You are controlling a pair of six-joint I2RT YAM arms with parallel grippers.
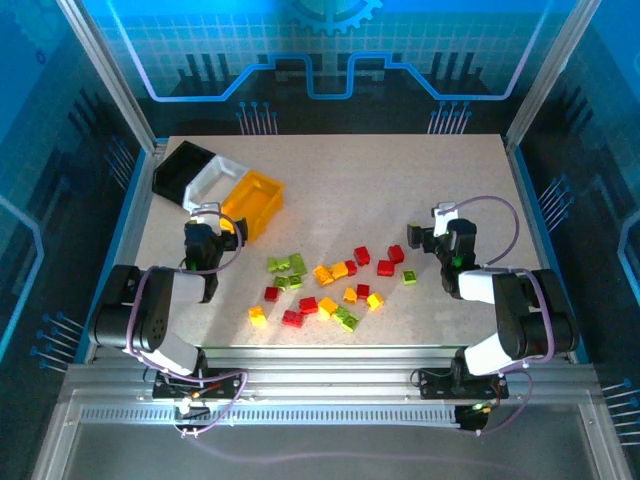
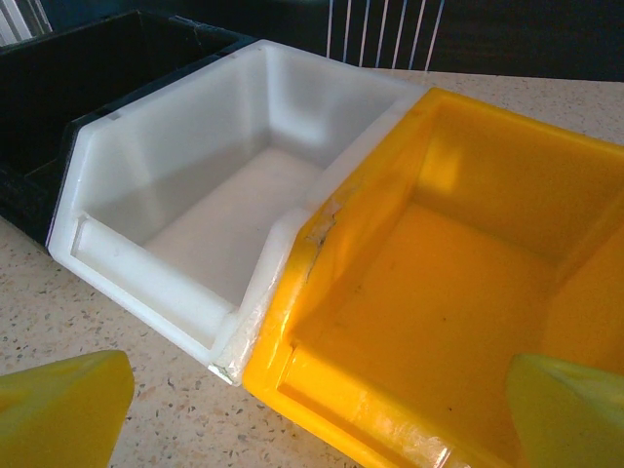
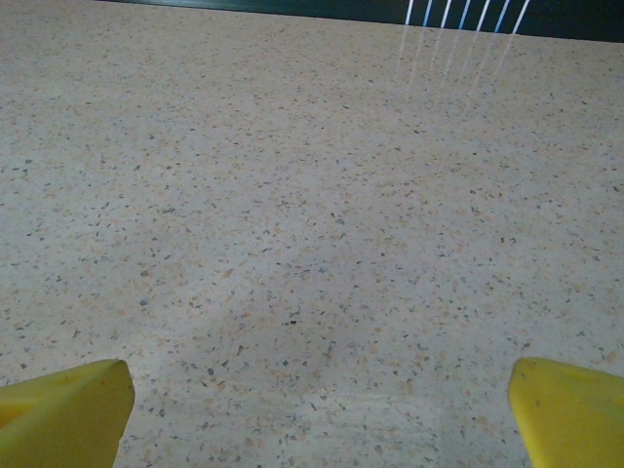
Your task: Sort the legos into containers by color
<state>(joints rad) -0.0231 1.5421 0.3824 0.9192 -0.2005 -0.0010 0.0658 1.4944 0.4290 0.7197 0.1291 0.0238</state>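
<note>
- Left gripper: jaws spread wide, nothing between them. In the left wrist view the yellow fingertips sit at the two bottom corners of the frame.
- Left gripper faces the three bins at close range. The yellow bin is directly ahead and slightly right. The white bin is ahead-left. The black bin is farthest left and behind the white one.
- The bins stand side by side, walls touching, in the order black, white, yellow, in a diagonal row. The near corner of the yellow bin is just beside the left gripper.
- Right gripper: jaws also fully apart and holding nothing. In the right wrist view the gripper is low over the speckled table.
- Legos: loose red, orange and lime-green bricks scattered on the table between the two grippers. They are to the right of the left gripper and to the left of the right one, mostly nearer the arm bases.
- One red brick is the closest to the right gripper, just behind and to the left of its fingers.
- A green cluster is the closest group to the left gripper, but well apart from it.
</note>
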